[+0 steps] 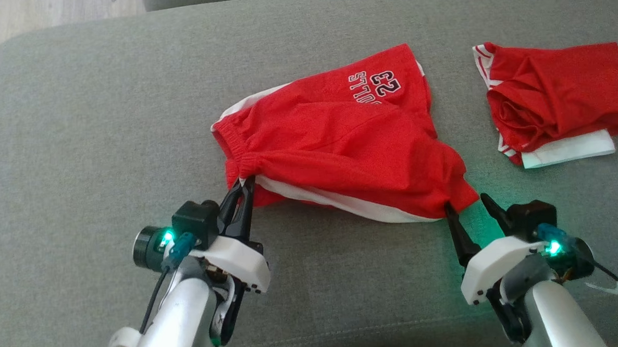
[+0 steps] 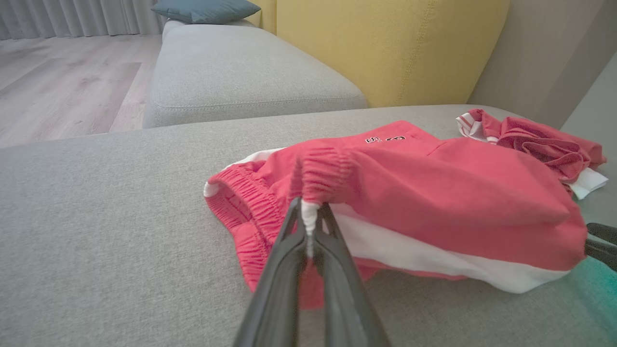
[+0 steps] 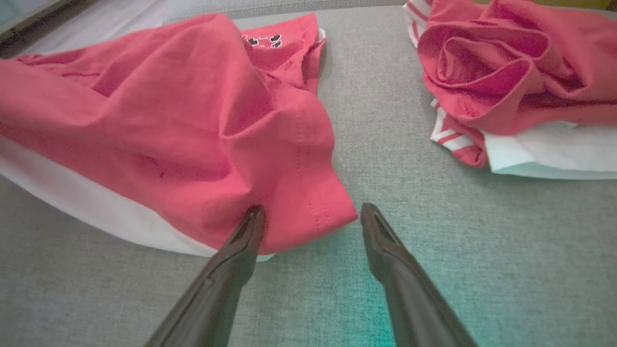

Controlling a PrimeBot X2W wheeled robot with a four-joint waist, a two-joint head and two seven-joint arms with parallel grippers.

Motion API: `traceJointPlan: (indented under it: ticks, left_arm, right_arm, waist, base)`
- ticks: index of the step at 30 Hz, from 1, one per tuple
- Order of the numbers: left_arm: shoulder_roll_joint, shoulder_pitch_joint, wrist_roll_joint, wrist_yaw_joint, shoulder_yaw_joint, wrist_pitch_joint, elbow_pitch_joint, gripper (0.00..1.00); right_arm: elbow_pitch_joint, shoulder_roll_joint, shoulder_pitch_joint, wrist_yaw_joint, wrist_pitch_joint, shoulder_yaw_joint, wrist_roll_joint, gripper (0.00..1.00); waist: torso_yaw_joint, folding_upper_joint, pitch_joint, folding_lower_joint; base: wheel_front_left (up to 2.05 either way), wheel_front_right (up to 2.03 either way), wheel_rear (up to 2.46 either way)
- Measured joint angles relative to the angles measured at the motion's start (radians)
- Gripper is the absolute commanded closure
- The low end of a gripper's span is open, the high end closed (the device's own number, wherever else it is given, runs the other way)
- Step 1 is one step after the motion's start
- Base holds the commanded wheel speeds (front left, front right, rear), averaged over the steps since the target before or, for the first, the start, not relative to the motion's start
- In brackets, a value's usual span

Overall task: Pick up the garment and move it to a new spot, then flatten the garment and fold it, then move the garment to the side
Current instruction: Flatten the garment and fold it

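Note:
The garment (image 1: 339, 141) is a pair of red shorts with a white side stripe and white lettering, lying rumpled on the grey cushion (image 1: 77, 126). My left gripper (image 1: 241, 184) is shut on the bunched elastic waistband at the garment's near left corner; in the left wrist view the fingers (image 2: 308, 226) pinch red and white cloth of the garment (image 2: 434, 193). My right gripper (image 1: 467, 203) stands open at the near right hem corner, its fingertips either side of that corner of the garment (image 3: 193, 120), the gripper (image 3: 311, 214) not closed on it.
A second red and white garment (image 1: 556, 100) lies crumpled at the right of the cushion, close to the shorts' right end. A yellow backrest (image 2: 385, 43) and another grey seat (image 2: 241, 72) with a blue pillow (image 2: 207, 9) stand beyond. Wooden floor (image 2: 58, 82) lies to the left.

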Motion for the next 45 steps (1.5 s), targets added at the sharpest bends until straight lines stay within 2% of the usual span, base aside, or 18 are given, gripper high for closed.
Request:
traceJointPlan:
  ticks: [3, 20, 45]
  left_arm:
    - [-0.001, 0.000, 0.000, -0.001, 0.000, 0.000, 0.000, 1.00]
    - [-0.004, 0.018, 0.002, -0.001, 0.004, 0.000, 0.009, 1.00]
    - [-0.006, 0.021, 0.005, -0.002, 0.022, 0.000, 0.023, 1.00]
  right_arm:
    - [0.015, 0.000, -0.001, 0.000, 0.009, -0.007, -0.038, 0.00]
    - [0.107, 0.000, -0.038, 0.000, 0.003, 0.040, -0.038, 0.00]
    - [0.221, -0.002, -0.131, 0.000, -0.049, 0.077, 0.068, 0.00]
  waist:
    - [0.009, 0.0000, 0.000, 0.0000]
    - [0.039, 0.0000, -0.013, 0.0000]
    - [0.055, 0.0000, -0.003, 0.0000]
  base:
    - [0.00, 0.00, 0.00]
    - [0.00, 0.00, 0.00]
    - [0.00, 0.00, 0.00]
